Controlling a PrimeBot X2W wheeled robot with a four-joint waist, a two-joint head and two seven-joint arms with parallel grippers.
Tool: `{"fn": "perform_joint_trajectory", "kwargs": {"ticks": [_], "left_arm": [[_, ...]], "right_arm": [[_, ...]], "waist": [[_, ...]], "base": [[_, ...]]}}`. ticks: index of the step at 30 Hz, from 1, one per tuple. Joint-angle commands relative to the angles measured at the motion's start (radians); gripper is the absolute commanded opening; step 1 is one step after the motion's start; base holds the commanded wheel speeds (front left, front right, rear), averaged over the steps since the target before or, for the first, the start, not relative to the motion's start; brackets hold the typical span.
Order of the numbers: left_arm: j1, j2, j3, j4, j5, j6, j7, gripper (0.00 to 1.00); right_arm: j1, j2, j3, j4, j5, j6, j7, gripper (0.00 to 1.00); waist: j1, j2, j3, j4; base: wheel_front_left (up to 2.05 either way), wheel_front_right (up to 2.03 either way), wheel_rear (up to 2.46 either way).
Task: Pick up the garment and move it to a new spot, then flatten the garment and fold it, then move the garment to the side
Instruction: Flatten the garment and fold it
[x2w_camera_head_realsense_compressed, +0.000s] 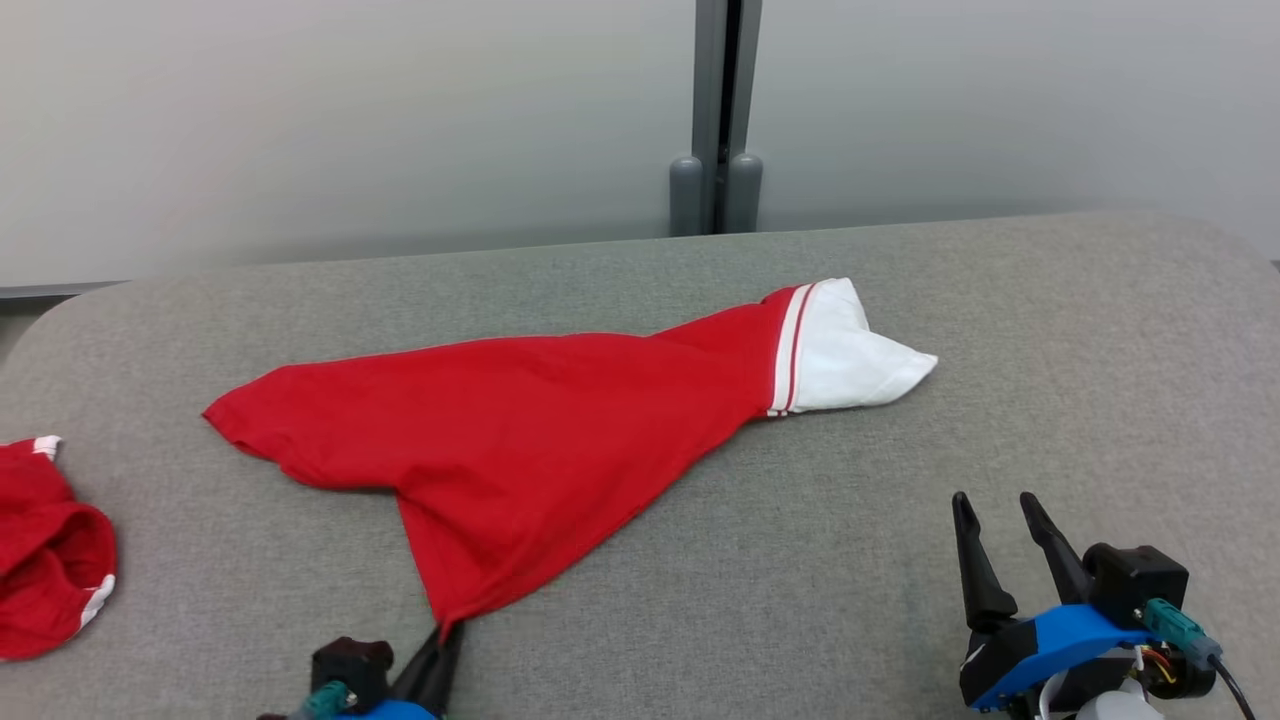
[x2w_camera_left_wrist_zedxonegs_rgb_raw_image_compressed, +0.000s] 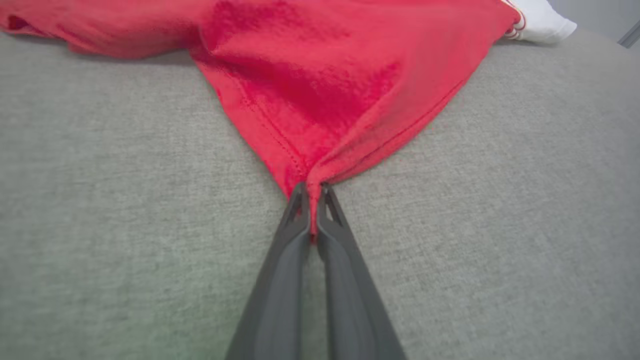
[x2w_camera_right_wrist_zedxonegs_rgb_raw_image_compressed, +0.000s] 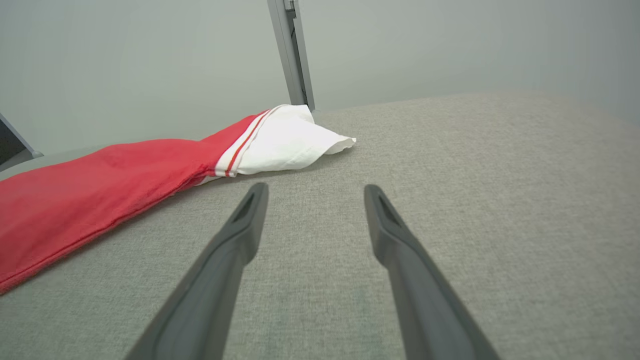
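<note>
Garment (x2w_camera_head_realsense_compressed: 520, 430): mid-surface on grey pad (x2w_camera_head_realsense_compressed: 900, 580), rumpled, white end at 2 o'clock, near corner at 7 o'clock.
Left gripper (x2w_camera_head_realsense_compressed: 447, 632): clamped on that corner.
Right gripper (x2w_camera_head_realsense_compressed: 995, 500): fingers spread, empty, at 4 o'clock.
Status: grasp made; lift, relocation, flattening, folding, side placement outstanding.

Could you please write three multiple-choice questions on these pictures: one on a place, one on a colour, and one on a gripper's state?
1. Where does the left gripper hold the red garment?
A) its near corner
B) its white end
C) its middle

2. What colour is the garment's far end?
A) blue
B) white
C) black

3. How is the right gripper?
A) shut on cloth
B) shut, empty
C) open, empty

Answers:
1 A, its fingers pinch the pointed near corner.
2 B, the cloth turns white beyond the red.
3 C, its fingers stand apart over the bare grey surface.
</note>
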Motion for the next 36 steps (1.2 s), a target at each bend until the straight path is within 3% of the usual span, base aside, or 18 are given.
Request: {"fn": "perform_joint_trajectory", "kwargs": {"ticks": [1,9,10,11,12,13,21,27,32,36], "left_arm": [[0.001,0.012,0.02,-0.007,0.006,0.004,0.002,0.0],[0.038,0.042,0.142,-0.097,0.079,0.054,0.001,0.0],[0.044,0.043,0.154,-0.108,0.089,0.054,0.001,0.11],[0.049,0.044,0.169,-0.12,0.1,0.061,0.001,0.33],[0.051,0.045,0.182,-0.133,0.11,0.065,0.001,0.74],[0.056,0.039,0.196,-0.146,0.119,0.067,0.001,1.0],[0.08,-0.015,0.256,-0.26,0.209,0.042,0.001,1.0],[0.055,-0.035,0.26,-0.281,0.244,0.01,0.001,1.0],[0.032,-0.038,0.251,-0.294,0.25,-0.001,0.001,1.0],[0.025,-0.032,0.236,-0.306,0.235,-0.002,0.001,1.0]], "right_arm": [[0.011,-0.002,-0.004,0.0,0.0,0.0,-0.001,1.0],[0.012,-0.002,-0.021,0.009,0.011,0.0,-0.001,1.0],[0.009,-0.003,-0.023,0.01,0.011,0.0,-0.001,1.0],[0.005,-0.003,-0.024,0.01,0.008,0.0,-0.001,1.0],[0.0,-0.003,-0.026,0.011,0.005,0.0,-0.001,1.0],[-0.004,-0.002,-0.027,0.012,0.003,0.0,-0.001,1.0],[-0.078,-0.002,-0.09,0.054,-0.057,0.0,-0.001,1.0],[-0.175,-0.003,-0.213,0.152,-0.165,0.0,-0.001,1.0],[-0.249,-0.002,-0.351,0.266,-0.272,0.0,-0.001,1.0],[-0.295,-0.002,-0.406,0.344,-0.333,0.0,-0.001,1.0]], "waist": [[0.0,0.0,-0.004,0.006],[0.0,0.0,-0.024,0.055],[0.0,0.0,-0.022,0.059],[0.0,0.0,-0.018,0.064],[0.0,0.0,-0.015,0.067],[0.0,0.0,-0.011,0.071],[0.0,0.0,0.046,0.115],[0.0,0.0,0.098,0.179],[0.0,0.0,0.138,0.231],[0.0,0.0,0.154,0.252]], "base": [[0.0,0.0,0.0],[0.0,0.0,0.0],[0.0,0.0,0.0],[0.0,0.0,0.0],[0.0,0.0,0.0],[0.0,0.0,0.0],[0.0,0.0,0.0],[0.0,0.0,0.0],[0.0,0.0,0.0],[0.0,0.0,0.0]]}}
